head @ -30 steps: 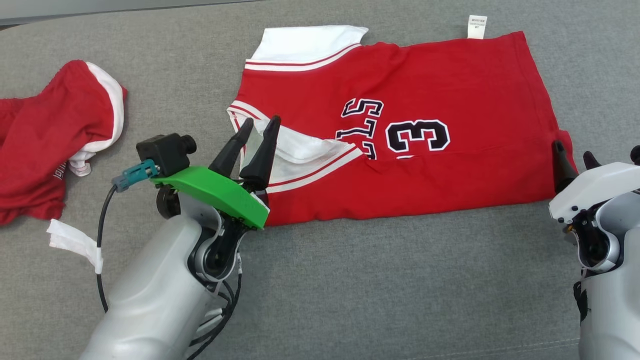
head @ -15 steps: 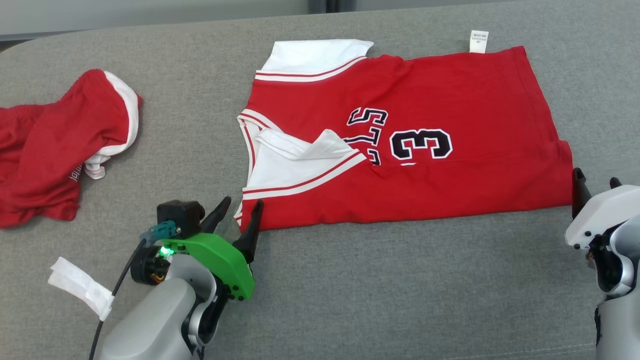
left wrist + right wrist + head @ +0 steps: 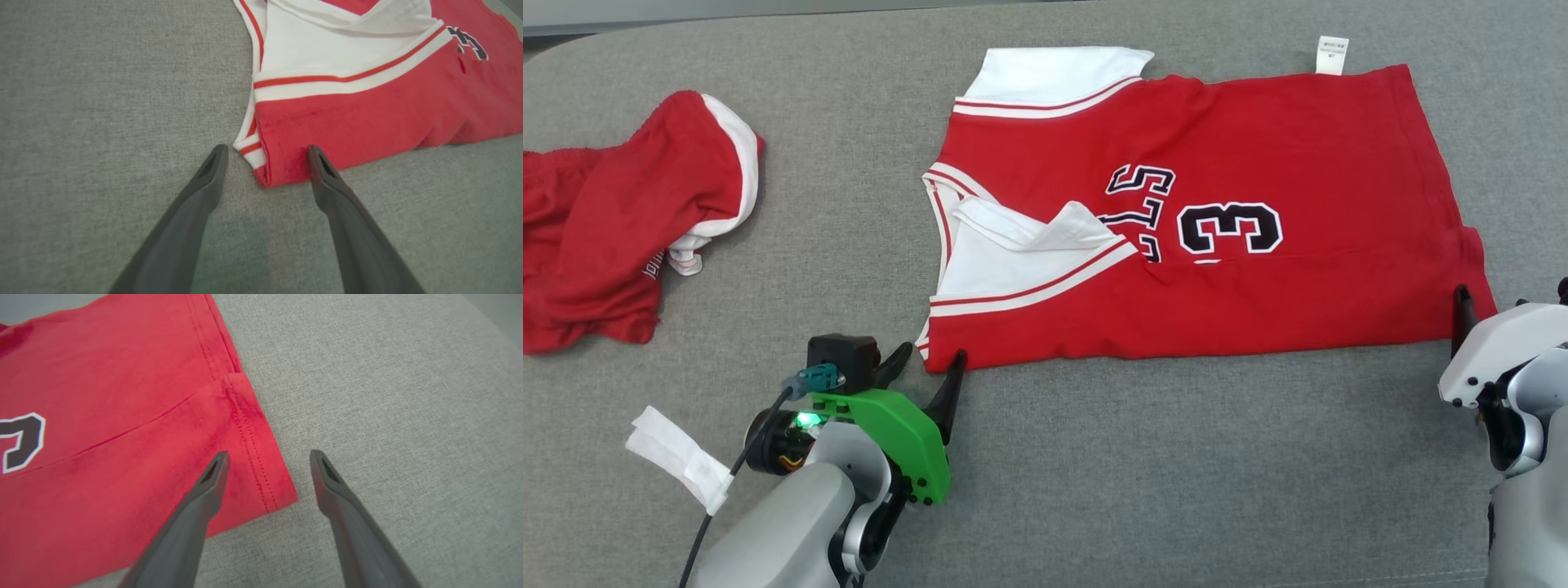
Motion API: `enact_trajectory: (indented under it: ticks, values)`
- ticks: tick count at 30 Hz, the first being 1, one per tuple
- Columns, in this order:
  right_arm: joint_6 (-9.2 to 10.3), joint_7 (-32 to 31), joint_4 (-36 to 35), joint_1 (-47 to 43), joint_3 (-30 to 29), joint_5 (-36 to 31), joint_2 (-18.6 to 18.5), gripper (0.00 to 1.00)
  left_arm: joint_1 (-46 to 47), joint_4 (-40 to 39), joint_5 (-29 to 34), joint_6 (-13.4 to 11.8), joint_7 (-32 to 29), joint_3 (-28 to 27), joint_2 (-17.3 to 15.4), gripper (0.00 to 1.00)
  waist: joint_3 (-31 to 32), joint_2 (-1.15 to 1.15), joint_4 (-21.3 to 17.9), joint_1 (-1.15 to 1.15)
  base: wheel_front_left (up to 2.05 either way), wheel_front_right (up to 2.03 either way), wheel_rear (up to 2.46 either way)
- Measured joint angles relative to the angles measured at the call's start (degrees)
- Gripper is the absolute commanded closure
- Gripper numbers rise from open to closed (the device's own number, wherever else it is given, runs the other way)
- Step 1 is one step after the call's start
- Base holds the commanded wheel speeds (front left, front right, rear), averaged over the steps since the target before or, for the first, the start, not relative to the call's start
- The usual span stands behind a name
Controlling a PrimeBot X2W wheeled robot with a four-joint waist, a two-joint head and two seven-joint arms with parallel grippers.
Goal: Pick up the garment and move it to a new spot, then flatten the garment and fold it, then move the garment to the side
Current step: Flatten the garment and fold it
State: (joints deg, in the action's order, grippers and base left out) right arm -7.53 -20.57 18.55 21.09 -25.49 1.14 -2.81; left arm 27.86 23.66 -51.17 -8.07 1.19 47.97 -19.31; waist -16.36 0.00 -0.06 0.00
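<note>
— Both arms are down at the near edge. The jersey (image 3: 1258, 147) lies flat across the middle of the grey bench (image 3: 1094, 490), shoulder end to the left and hem to the right. Its near strip laps over the lower part of the number (so one fold looks done, I'd say).

— And the left fingers (image 3: 192, 204)?

— Spread wide, holding nothing. The left wrist view puts the near shoulder corner right between the tips, one over bare bench beside the white trim and one at the red edge.

— Right fingers (image 3: 196, 506) the same?

— Spread too, and empty, straddling the hem corner with one tip above cloth and one above bench. My guess is they're set to pinch both near corners for the next fold.

— What does the head view add?

— The layout. A second red garment (image 3: 621, 237) sits bunched well off to the left, with a white scrap (image 3: 678, 469) near the left arm. Whether the tips actually touch cloth, I can't tell from up there.
</note>
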Motion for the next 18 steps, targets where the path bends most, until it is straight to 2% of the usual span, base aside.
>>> enact_trajectory:
  ticks: [9, 10, 11, 12, 13, 18]
  values:
    - [0.01, -1.66, 5.78, 2.26, 0.11, 0.47, -0.20, 0.00, 1.24, -0.12, -0.34, -0.12, -1.45, 0.00, -0.01, 0.00, -2.14, 0.00, -0.25, 0.00, 0.00, 0.00, 0.00]
    - [0.04, -1.71, 6.26, 2.48, 0.41, 0.80, -0.30, 0.00, 1.31, 0.00, -0.78, -0.11, -2.13, 0.00, -0.07, 0.12, -2.33, 0.00, -0.29, 0.00, 0.00, 0.00, 0.00]
    - [0.05, -1.78, 6.65, 2.68, 0.77, 1.03, -0.33, 0.55, 1.44, 0.01, -1.03, -0.09, -2.68, 0.02, -0.05, 0.49, -2.48, 0.00, -0.35, 0.00, 0.00, 0.00, 0.00]
    - [0.05, -1.77, 6.76, 2.72, 1.07, 1.29, -0.47, 1.00, 1.54, 0.02, -1.41, 0.02, -2.97, -0.05, -0.07, 0.84, -2.55, 0.00, -0.41, 0.00, 0.00, 0.00, 0.00]
    - [0.04, -1.69, 6.88, 2.76, 1.37, 1.40, -0.49, 1.00, 1.57, 0.01, -1.87, 0.32, -3.16, -0.16, -0.05, 1.00, -2.58, 0.00, -0.48, 0.00, 0.00, 0.00, 0.00]
    - [-0.02, -0.45, 6.55, 2.72, 2.02, 1.80, -0.05, 1.00, 1.59, 0.34, -2.59, 1.58, -3.24, -0.10, 0.41, 1.00, -1.82, 0.00, -0.48, 0.00, 0.00, 0.00, 0.00]
